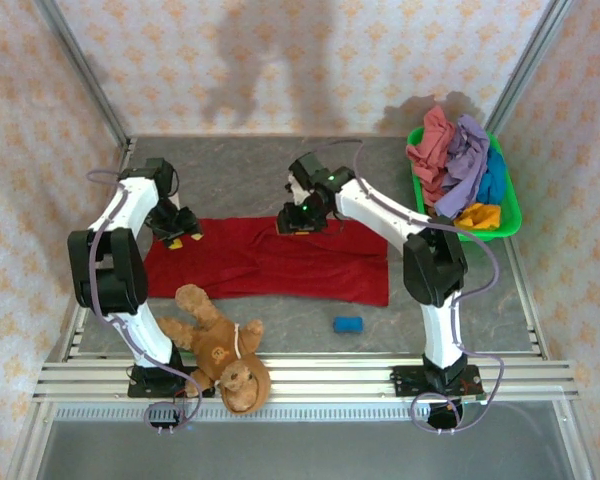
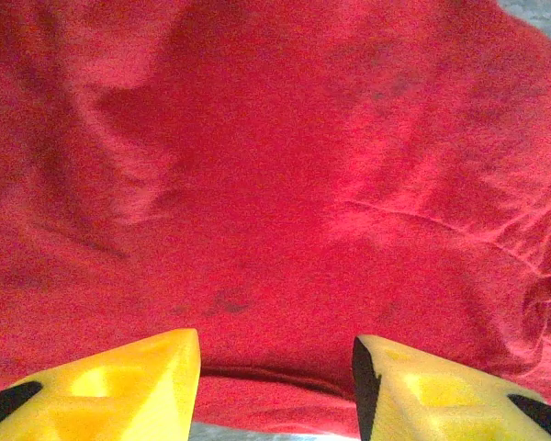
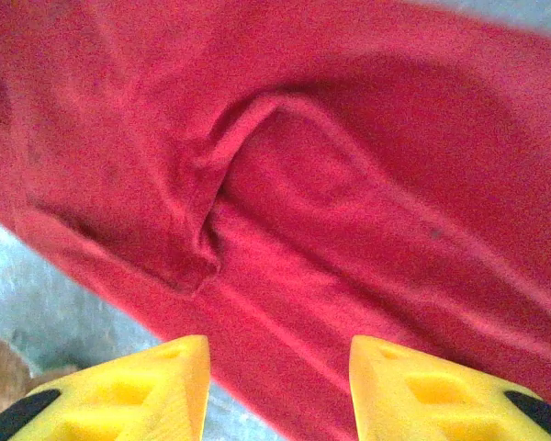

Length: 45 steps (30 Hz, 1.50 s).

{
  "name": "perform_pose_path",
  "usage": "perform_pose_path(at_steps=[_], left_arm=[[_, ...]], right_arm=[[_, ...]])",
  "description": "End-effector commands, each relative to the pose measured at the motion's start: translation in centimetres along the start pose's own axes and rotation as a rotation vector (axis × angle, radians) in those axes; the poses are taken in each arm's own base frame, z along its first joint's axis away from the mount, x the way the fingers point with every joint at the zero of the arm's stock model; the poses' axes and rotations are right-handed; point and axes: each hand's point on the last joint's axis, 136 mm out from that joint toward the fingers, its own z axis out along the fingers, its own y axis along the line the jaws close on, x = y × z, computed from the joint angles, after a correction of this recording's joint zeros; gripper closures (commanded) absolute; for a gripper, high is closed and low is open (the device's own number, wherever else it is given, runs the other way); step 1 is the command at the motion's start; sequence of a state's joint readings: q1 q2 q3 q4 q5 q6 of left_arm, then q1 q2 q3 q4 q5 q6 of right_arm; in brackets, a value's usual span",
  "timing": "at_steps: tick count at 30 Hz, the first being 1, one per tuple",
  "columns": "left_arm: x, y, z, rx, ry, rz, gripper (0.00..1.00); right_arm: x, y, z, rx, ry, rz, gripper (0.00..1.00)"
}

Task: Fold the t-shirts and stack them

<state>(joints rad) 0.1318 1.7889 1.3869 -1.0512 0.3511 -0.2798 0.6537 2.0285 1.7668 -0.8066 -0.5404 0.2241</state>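
A dark red t-shirt (image 1: 270,260) lies spread flat across the middle of the table. My left gripper (image 1: 176,232) hovers low over its far left edge, fingers (image 2: 119,386) open, with nothing between them. My right gripper (image 1: 302,220) is low over the far edge near the middle, open above a wrinkled fold (image 3: 211,230). Salmon pink (image 1: 432,145), lavender (image 1: 466,150), teal blue (image 1: 493,180) and orange-yellow (image 1: 480,215) shirts are piled in the basket.
The bright green basket (image 1: 510,215) stands at the back right. A brown teddy bear (image 1: 220,350) lies at the near edge by the left arm's base. A small blue object (image 1: 348,324) sits in front of the red shirt.
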Motion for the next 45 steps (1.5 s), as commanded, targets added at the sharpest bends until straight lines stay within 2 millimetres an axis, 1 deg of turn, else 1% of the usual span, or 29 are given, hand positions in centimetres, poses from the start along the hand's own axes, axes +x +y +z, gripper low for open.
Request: perform_pose_path(at_steps=[1, 4, 6, 9, 13, 17, 21, 25, 30, 33, 38, 42, 45], left_arm=[[-0.1, -2.9, 0.5, 0.048, -0.003, 0.048, 0.52], [1.1, -4.2, 1.8, 0.033, 0.028, 0.103, 0.53], [1.9, -4.9, 2.7, 0.033, 0.054, 0.131, 0.54], [3.3, -5.2, 3.6, 0.011, 0.097, 0.169, 0.55], [5.1, -5.3, 4.8, -0.004, 0.143, 0.198, 0.55], [6.6, -5.9, 6.0, -0.005, 0.181, 0.224, 0.54], [7.5, -5.7, 6.3, -0.047, 0.172, 0.26, 0.54], [8.9, -5.5, 6.3, -0.03, 0.197, 0.25, 0.54], [10.7, -4.8, 6.6, -0.057, 0.237, 0.255, 0.53], [11.8, -4.4, 6.3, -0.061, 0.245, 0.244, 0.53], [13.3, -4.0, 5.6, -0.044, 0.255, 0.218, 0.53], [13.2, -3.8, 4.8, -0.051, 0.225, 0.224, 0.53], [12.5, -3.6, 4.2, -0.076, 0.202, 0.228, 0.53]], right_arm=[[-1.7, -0.3, 1.2, -0.003, -0.001, 0.009, 0.56], [-2.7, -0.9, 2.9, 0.01, 0.028, 0.006, 0.56], [-3.3, -1.0, 4.0, 0.01, 0.042, 0.004, 0.56], [-4.0, -1.1, 5.2, 0.011, 0.051, 0.007, 0.57], [-4.8, -0.8, 5.7, -0.003, 0.04, 0.011, 0.57], [-5.7, -0.3, 6.5, -0.033, 0.028, 0.012, 0.57], [-6.6, 0.4, 7.4, -0.06, 0.024, 0.004, 0.57], [-6.8, 1.0, 8.3, -0.111, 0.042, 0.003, 0.57], [-6.1, 1.6, 9.5, -0.167, 0.085, 0.007, 0.57], [-5.2, 2.0, 10.1, -0.178, 0.119, 0.003, 0.57], [-2.5, 2.4, 10.4, -0.16, 0.198, -0.012, 0.57], [-0.3, 2.1, 10.3, -0.11, 0.226, -0.01, 0.58], [0.9, 1.8, 10.0, -0.072, 0.227, -0.001, 0.58]])
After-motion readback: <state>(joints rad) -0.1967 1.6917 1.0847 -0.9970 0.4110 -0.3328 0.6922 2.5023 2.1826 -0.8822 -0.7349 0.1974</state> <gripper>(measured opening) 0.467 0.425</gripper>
